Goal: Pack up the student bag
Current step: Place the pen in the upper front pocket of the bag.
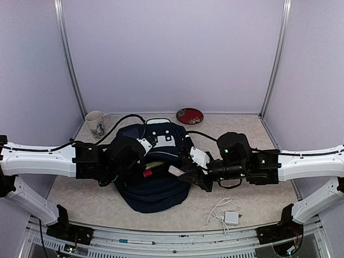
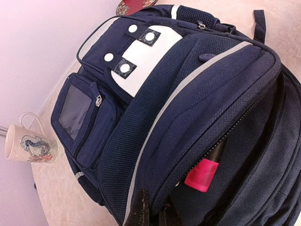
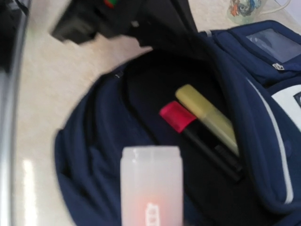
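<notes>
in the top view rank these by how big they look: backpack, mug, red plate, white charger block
1. student bag, by far the largest
2. mug and red plate: look about alike, so not ranked against each other
3. white charger block, smallest

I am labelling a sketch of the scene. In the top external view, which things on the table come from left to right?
mug → student bag → red dish → white charger
</notes>
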`<act>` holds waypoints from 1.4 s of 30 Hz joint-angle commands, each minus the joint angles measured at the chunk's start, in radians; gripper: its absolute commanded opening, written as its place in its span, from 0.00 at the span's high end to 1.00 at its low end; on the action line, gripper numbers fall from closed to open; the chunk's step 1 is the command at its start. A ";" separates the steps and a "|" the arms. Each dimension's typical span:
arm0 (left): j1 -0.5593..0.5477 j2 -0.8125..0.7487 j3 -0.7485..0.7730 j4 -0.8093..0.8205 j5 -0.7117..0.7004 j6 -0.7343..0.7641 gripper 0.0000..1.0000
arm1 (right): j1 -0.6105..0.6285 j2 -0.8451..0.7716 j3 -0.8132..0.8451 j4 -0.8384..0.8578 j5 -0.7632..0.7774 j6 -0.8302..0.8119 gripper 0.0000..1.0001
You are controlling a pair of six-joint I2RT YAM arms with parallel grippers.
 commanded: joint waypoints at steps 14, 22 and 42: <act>-0.009 -0.109 0.055 0.117 0.046 0.035 1.00 | 0.066 0.511 0.334 0.256 0.259 -0.921 0.91; 0.018 -0.165 0.048 0.152 0.126 0.064 1.00 | 0.020 0.600 0.364 0.318 0.297 -1.056 0.90; 0.085 -0.171 0.023 0.165 0.175 0.049 1.00 | 0.007 0.601 0.299 0.461 0.411 -1.067 0.31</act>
